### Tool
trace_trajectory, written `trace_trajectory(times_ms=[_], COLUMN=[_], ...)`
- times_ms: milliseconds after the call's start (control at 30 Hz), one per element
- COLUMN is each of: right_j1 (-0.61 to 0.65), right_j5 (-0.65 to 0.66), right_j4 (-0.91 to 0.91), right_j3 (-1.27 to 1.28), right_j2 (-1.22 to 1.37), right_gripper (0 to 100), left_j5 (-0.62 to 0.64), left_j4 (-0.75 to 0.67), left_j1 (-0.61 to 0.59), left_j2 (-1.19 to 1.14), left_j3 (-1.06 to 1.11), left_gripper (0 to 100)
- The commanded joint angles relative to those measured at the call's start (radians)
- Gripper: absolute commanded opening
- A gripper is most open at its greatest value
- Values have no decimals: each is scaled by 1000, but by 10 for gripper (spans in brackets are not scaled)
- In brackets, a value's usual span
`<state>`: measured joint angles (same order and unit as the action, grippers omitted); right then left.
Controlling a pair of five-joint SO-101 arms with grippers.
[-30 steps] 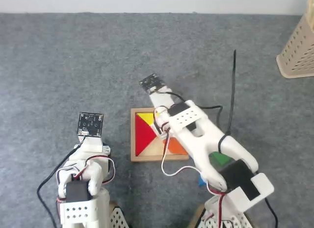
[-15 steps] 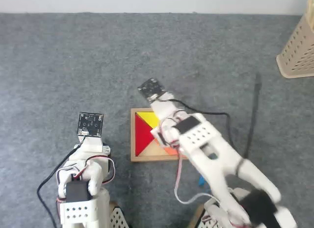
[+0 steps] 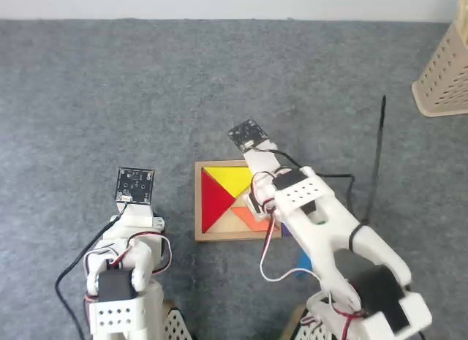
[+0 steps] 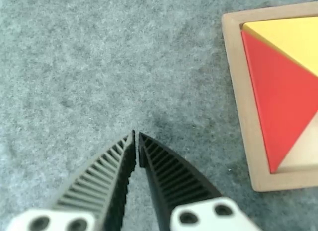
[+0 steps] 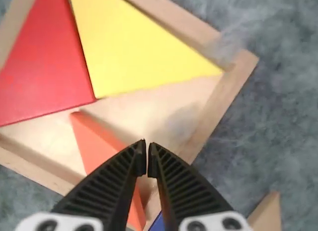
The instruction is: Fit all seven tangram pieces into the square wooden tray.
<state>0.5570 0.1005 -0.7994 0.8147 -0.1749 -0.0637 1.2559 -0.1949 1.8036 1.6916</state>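
Note:
The square wooden tray (image 3: 198,201) lies mid-table on grey carpet. A red triangle (image 3: 214,197) fills its left part, a yellow triangle (image 3: 230,180) its far part, and an orange piece (image 3: 248,219) lies along its near edge. In the right wrist view my right gripper (image 5: 147,146) is shut and holds nothing. It hangs over bare tray floor beside the orange piece (image 5: 99,146), close to the tray's right rim (image 5: 218,104). My left gripper (image 4: 135,136) is shut and hovers over carpet left of the tray rim (image 4: 238,92).
A blue piece (image 3: 302,265) lies on the carpet by the right arm's base, and a tan wooden piece (image 5: 266,213) lies just outside the tray. A beige perforated basket (image 3: 446,69) stands far right. A black cable (image 3: 376,150) runs right of the tray.
The right arm's wrist swung left, then to the right over the tray, uncovering more of the yellow triangle. The left arm has kept still.

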Motion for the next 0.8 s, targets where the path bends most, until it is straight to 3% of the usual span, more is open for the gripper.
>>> trace_trajectory(times_ms=[0, 500, 767], right_j1=[54, 216, 173], right_j5=[23, 57, 28], right_j4=[8, -7, -8], right_j3=[-52, -48, -37], right_j2=[1, 10, -134], right_gripper=[7, 7, 7], left_j5=[-5, -5, -5], left_j4=[8, 8, 8], left_j1=[0, 0, 0], left_j2=[20, 20, 20], left_j3=[-7, -7, -7], left_gripper=[12, 12, 12])
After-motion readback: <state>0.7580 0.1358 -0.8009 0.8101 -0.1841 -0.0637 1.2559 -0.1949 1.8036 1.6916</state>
